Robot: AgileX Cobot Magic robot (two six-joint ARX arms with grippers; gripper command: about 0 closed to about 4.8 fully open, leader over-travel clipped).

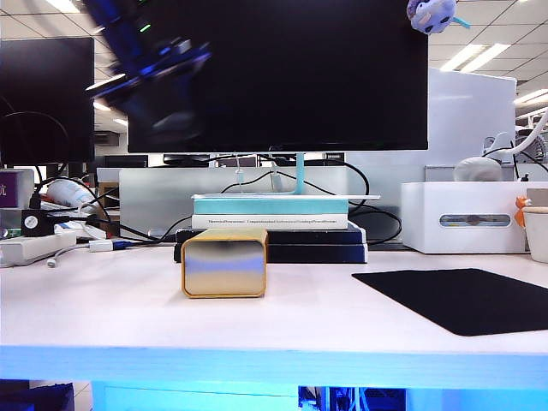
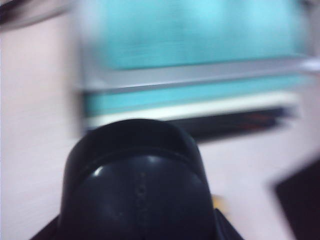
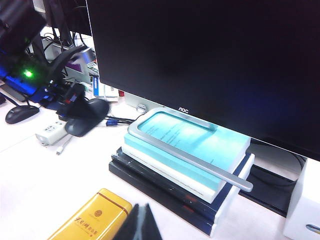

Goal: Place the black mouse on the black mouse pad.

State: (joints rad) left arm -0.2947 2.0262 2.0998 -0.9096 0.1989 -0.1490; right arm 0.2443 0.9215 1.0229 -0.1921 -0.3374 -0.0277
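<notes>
Black mouse [image 2: 137, 185] pinched in left gripper [image 3: 82, 112] jaws; right gripper [image 3: 140, 225] jaws shut, empty.

My left arm is raised high at the upper left of the exterior view, smeared by motion blur, its left gripper [image 1: 158, 73] clamped around the black mouse [image 2: 137, 187] and carrying it in the air. My right gripper [image 3: 137, 223] shows only dark fingertips at the frame's edge; they are shut on nothing.

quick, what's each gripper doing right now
left gripper: raised left of the monitor, shut on the black mouse.
right gripper: shut, empty, only its tip shows above the gold box.
</notes>
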